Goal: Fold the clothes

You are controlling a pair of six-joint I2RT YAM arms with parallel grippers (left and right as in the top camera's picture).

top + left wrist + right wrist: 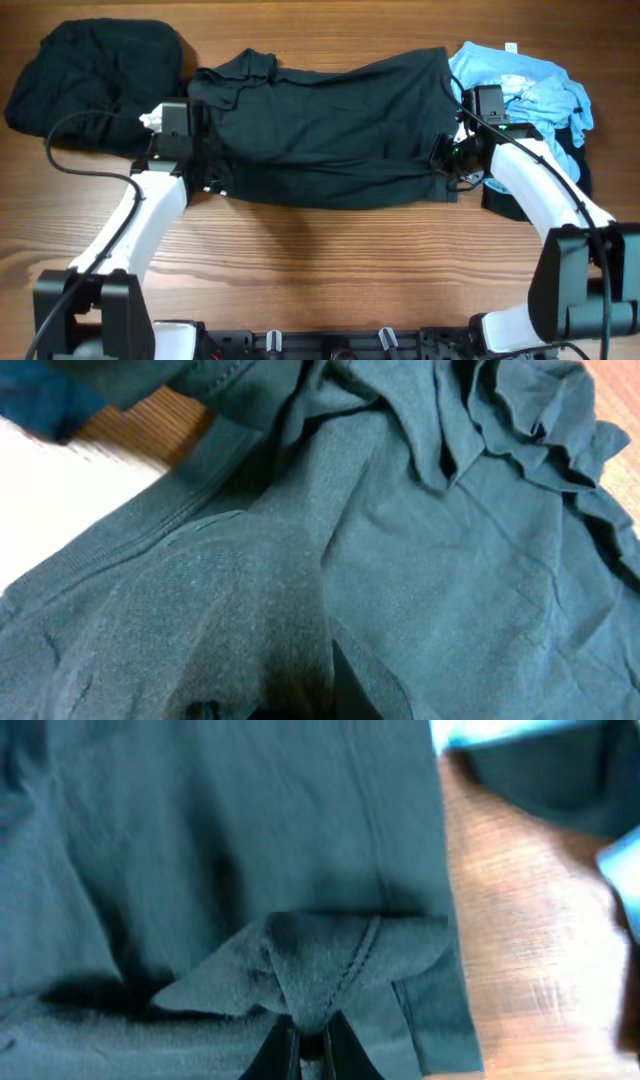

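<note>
Dark green T-shirt (330, 125) spread across the wooden table (330, 260) — right gripper (310, 1045) clamped on a hem fold at its right edge. Left gripper (205, 170) closed at the left edge — cloth hides its tips. Light blue shirt (530, 85) right, black heap (95, 75) left.

A spread shirt (330, 125) lies across the middle of the table (320, 270); a bunched shirt (95, 75) fills the far left corner. A crumpled heap (530, 85) fills the far right corner.
</note>
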